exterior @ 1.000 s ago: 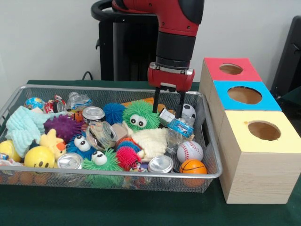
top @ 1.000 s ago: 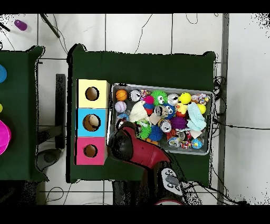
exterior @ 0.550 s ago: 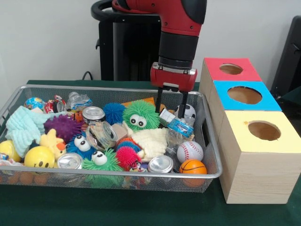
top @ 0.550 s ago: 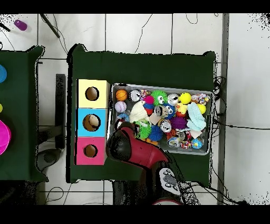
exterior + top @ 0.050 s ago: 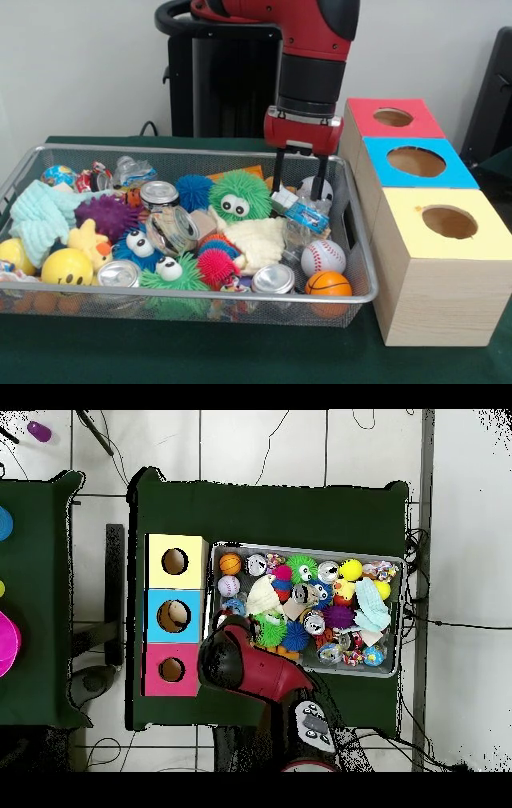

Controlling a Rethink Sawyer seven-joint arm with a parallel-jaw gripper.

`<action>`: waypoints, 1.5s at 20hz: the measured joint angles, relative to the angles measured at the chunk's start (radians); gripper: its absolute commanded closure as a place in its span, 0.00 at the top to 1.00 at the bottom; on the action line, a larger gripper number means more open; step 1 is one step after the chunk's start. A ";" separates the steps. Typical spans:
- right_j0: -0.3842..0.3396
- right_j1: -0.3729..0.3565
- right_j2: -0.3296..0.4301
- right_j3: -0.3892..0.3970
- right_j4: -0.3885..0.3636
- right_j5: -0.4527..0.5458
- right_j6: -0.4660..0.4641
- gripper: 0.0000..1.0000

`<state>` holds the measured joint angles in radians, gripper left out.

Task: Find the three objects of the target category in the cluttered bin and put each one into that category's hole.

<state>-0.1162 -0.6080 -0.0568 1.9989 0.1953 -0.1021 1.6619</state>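
My gripper point(image 5: 298, 192) hangs open over the right far part of the wire bin point(image 5: 192, 298), its fingers straddling nothing that I can see. Just below the tips lies a crushed plastic bottle with a blue label point(image 5: 302, 214), and a small soccer ball point(image 5: 322, 189) shows behind the right finger. A baseball point(image 5: 323, 257) and a mini basketball point(image 5: 328, 283) lie at the bin's near right corner. In the overhead view the red arm point(image 5: 230, 661) covers the gripper and that end of the bin point(image 5: 305, 549).
Three boxes with holes stand right of the bin: red point(image 5: 393, 118), blue point(image 5: 416, 162), yellow point(image 5: 449, 222). The bin also holds a green fuzzy ball with eyes point(image 5: 238, 196), cans point(image 5: 274, 278), a jar point(image 5: 172, 230), a smiley ball point(image 5: 66, 266) and a mint cloth point(image 5: 40, 216).
The gripper has shifted to the right, toward the boxes. The bottle and other bin contents stayed put.
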 measured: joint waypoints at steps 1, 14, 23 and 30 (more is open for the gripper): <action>0.002 0.000 0.000 0.000 0.001 0.000 0.000 1.00; 0.010 0.013 0.003 0.000 0.007 -0.083 0.001 1.00; -0.027 0.047 0.010 0.017 0.004 -0.192 0.003 1.00; -0.048 0.072 0.011 0.028 0.004 -0.220 0.018 1.00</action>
<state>-0.1646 -0.5362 -0.0461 2.0266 0.1990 -0.3225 1.6796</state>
